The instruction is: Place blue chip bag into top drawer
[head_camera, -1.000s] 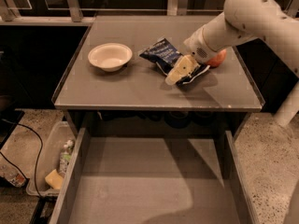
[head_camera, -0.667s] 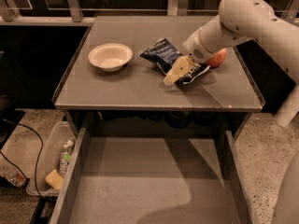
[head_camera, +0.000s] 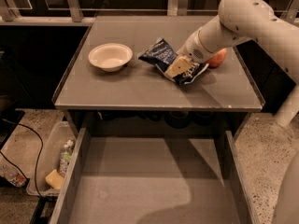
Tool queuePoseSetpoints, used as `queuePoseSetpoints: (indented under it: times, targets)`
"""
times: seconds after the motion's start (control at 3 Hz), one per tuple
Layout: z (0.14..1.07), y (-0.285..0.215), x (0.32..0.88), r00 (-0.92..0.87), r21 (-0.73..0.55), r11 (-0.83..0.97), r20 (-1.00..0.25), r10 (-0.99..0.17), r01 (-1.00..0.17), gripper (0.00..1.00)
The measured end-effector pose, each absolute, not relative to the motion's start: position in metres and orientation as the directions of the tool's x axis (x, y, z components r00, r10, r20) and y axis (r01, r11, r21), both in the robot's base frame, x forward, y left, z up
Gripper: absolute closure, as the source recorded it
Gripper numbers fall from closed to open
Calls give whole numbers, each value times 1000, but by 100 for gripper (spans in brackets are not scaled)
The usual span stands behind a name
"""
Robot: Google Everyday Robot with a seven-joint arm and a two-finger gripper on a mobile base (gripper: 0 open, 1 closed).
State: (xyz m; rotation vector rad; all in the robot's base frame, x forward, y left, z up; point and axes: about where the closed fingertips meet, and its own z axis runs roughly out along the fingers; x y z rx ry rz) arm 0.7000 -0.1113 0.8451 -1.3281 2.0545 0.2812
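Note:
The blue chip bag (head_camera: 158,55) lies crinkled on the grey table top (head_camera: 140,85), right of centre. My gripper (head_camera: 180,68) reaches in from the upper right on the white arm (head_camera: 243,17) and rests down on the bag's right half, covering part of it. The top drawer (head_camera: 149,190) is pulled out wide below the table's front edge, and its flat grey bottom has nothing in it.
A white bowl (head_camera: 110,56) sits on the table left of the bag. A red apple (head_camera: 217,58) lies just behind the arm's wrist. A clear plastic bin (head_camera: 49,160) with a bottle and odds stands on the floor left of the drawer.
My gripper has shifted a little to the left over the bag. The bag, bowl and drawer have stayed in place.

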Motion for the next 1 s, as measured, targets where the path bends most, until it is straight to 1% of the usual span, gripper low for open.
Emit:
queuePoseSetpoints:
  times: [0.67,1.0]
  targets:
    - [845,-111,700,-261,-169,459,-634,-728,-872,87]
    - [845,-111,700,-261,-169,459,-633,-728,-872,100]
